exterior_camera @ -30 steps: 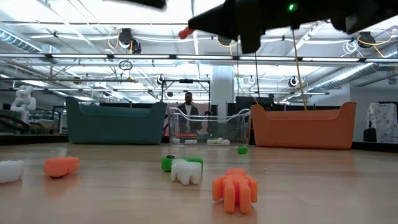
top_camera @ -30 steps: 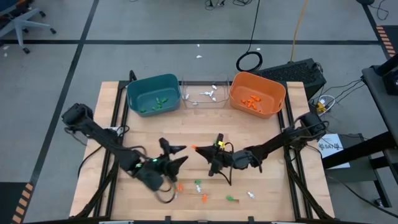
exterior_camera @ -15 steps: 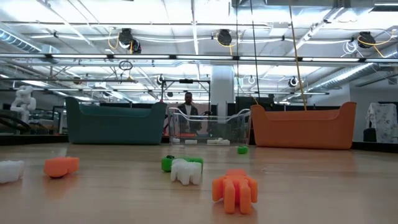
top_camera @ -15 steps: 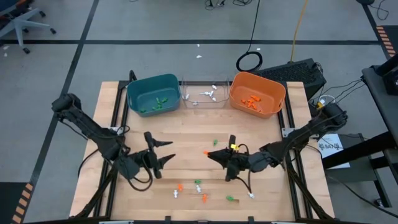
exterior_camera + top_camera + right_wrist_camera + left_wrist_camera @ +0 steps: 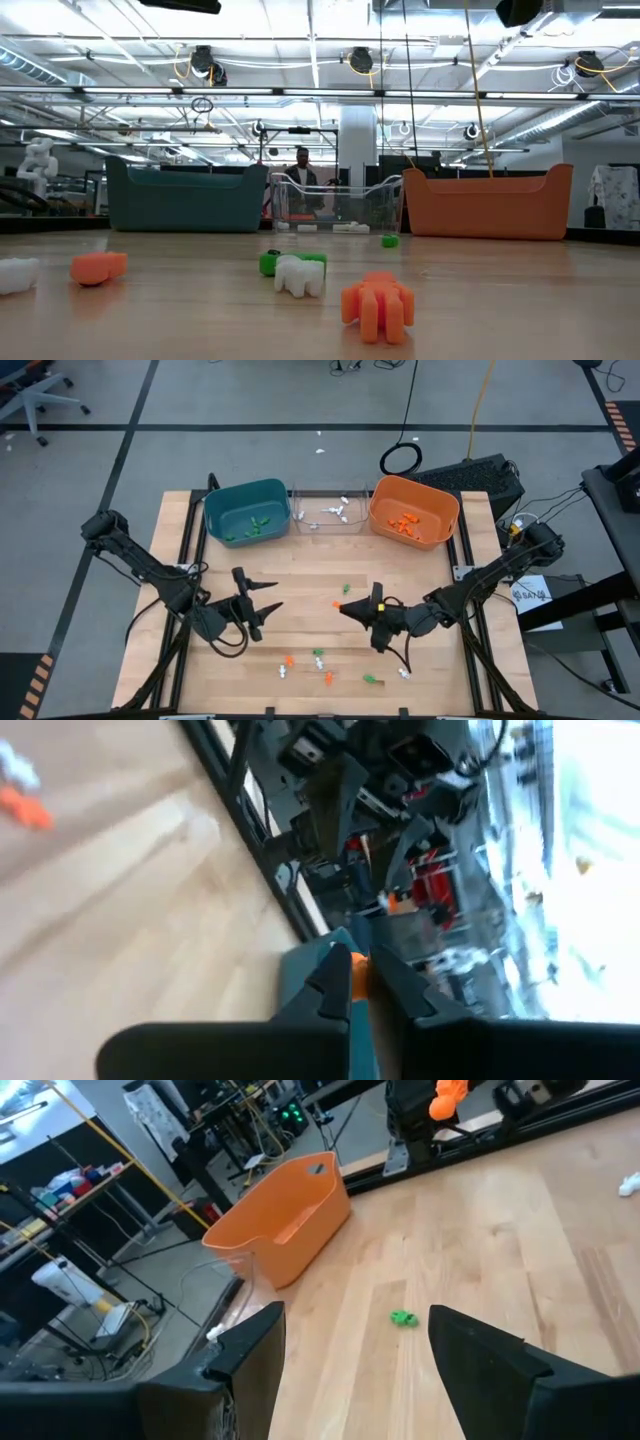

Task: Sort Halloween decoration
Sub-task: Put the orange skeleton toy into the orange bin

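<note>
One wooden table [image 5: 300,580], no legible writing anywhere on it. Three bins along its far edge: teal bin [image 5: 246,511] with green trinkets, clear bin [image 5: 328,512] with white ones, orange bin [image 5: 413,512] with orange ones. Two arms: left gripper [image 5: 262,598], fingers spread and empty, above the left-centre boards; right gripper [image 5: 345,607], fingers clenched on an orange trinket [image 5: 337,603], mid-table. Loose Halloween decoration [image 5: 322,664], orange, green and white, scattered near the front edge; one green piece [image 5: 346,589] lies mid-table.

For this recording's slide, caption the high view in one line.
Right gripper, shut on an orange trinket, and open left gripper hover above the wooden table facing teal, clear and orange bins.
</note>
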Robot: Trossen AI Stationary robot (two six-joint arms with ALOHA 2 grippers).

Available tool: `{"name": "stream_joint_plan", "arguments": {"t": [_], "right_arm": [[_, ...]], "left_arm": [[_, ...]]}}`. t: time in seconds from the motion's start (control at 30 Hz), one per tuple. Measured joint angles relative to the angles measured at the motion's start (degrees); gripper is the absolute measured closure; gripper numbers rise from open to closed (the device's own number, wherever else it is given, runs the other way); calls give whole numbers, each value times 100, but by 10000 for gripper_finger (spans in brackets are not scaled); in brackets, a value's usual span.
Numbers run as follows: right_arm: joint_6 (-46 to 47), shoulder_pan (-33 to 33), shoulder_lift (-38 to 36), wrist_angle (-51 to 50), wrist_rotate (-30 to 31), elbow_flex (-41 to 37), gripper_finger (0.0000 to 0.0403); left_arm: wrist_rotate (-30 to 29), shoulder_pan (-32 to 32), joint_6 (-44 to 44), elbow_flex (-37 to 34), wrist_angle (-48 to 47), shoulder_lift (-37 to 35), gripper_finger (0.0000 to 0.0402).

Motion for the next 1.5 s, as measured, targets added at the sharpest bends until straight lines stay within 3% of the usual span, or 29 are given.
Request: {"name": "stream_joint_plan", "arguments": {"t": [0.3, 0.8, 1.03, 1.2, 1.5], "right_arm": [[-1211, 0, 0, 2, -2, 0, 403], [-1380, 4, 0, 3, -15, 0, 403], [-572, 4, 0, 59, -26, 0, 403], [774, 0, 0, 322, 52, 0, 403], [2535, -37, -255, 304, 1828, 0, 403]], "left_arm": [[0, -1, 1, 0, -6, 2, 160], [101, -1, 0, 2, -12, 4, 160], [271, -1, 0, 2, -16, 4, 160], [271, -1, -2, 4, -17, 4, 160], [311, -1, -4, 7, -17, 4, 160]]}}
